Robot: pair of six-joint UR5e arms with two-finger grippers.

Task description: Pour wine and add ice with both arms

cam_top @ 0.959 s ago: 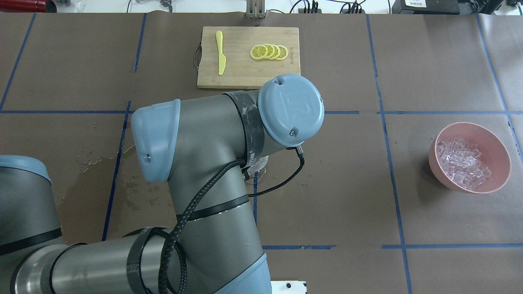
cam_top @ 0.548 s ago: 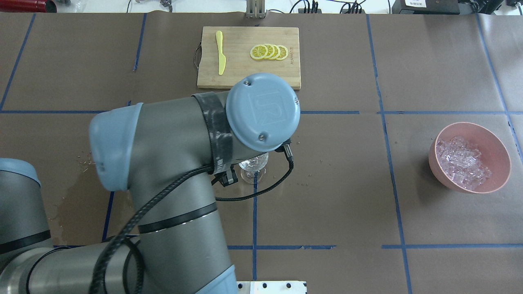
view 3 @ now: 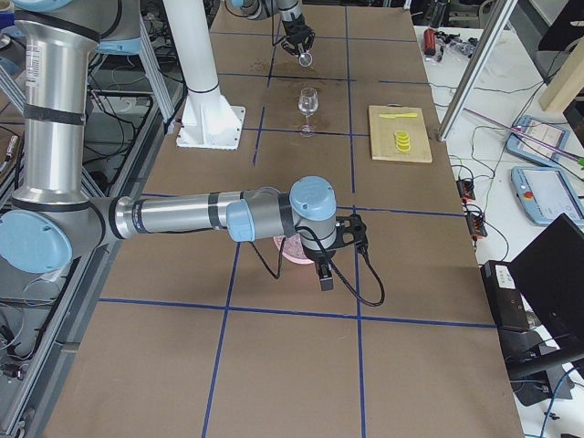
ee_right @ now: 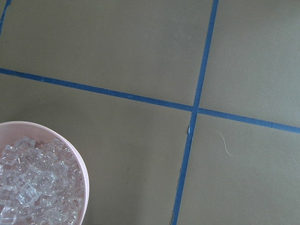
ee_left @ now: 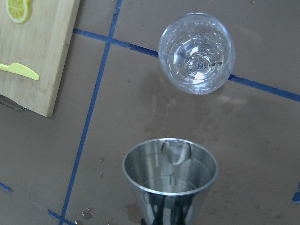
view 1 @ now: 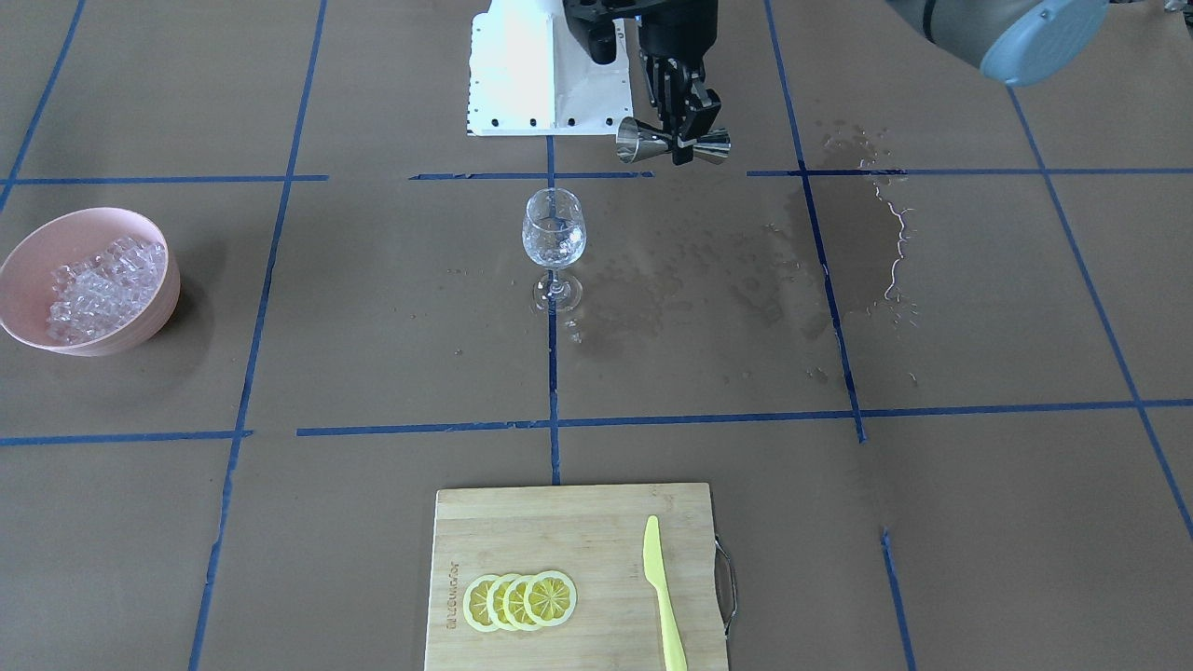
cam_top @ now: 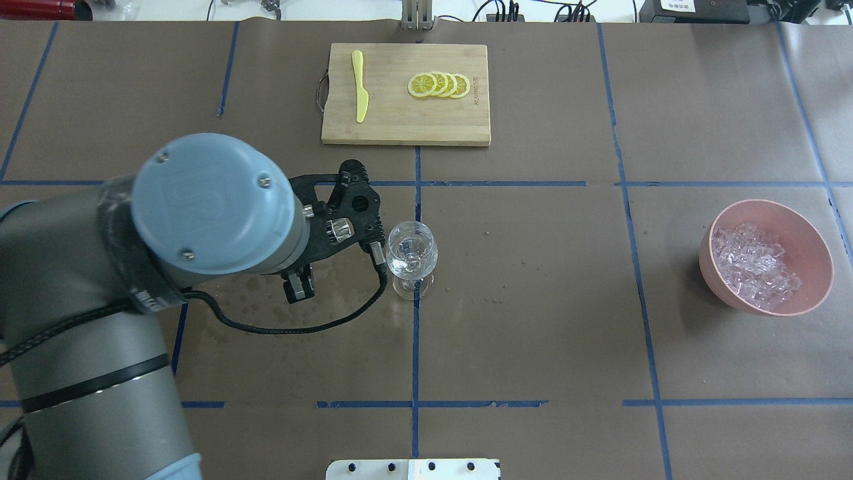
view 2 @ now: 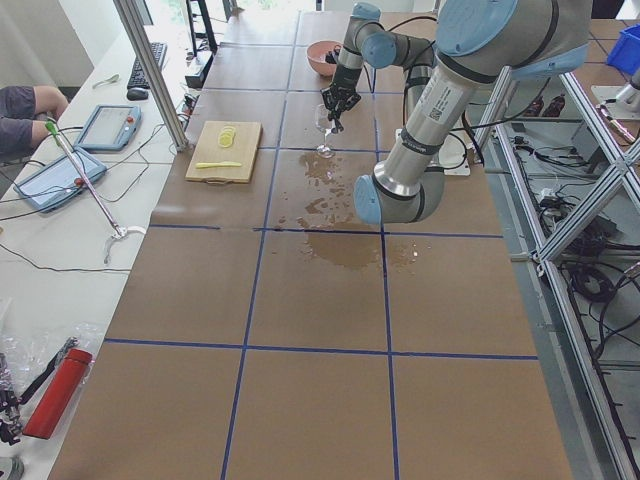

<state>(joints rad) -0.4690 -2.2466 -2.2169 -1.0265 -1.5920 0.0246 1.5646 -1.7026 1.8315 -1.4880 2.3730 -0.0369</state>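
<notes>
Count: 2 arms, i.e. left arm point(cam_top: 200, 200) and right arm point(view 3: 182, 217). 1 glass point(cam_top: 412, 250), 1 jigger point(view 1: 673, 146), 1 bowl point(cam_top: 818, 248), 1 board point(cam_top: 393, 117), 4 lemon slices point(cam_top: 440, 85), 1 knife point(cam_top: 360, 87). Ice point(cam_top: 753, 263): one heap, cubes too many to count.

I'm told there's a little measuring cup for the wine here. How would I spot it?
Find the clear wine glass standing at the middle of the brown table. Just beside it, on the robot's left, the black left gripper is shut on the jigger. It is the only shiny steel thing: two small cones joined tip to tip like an hourglass, held sideways.
</notes>
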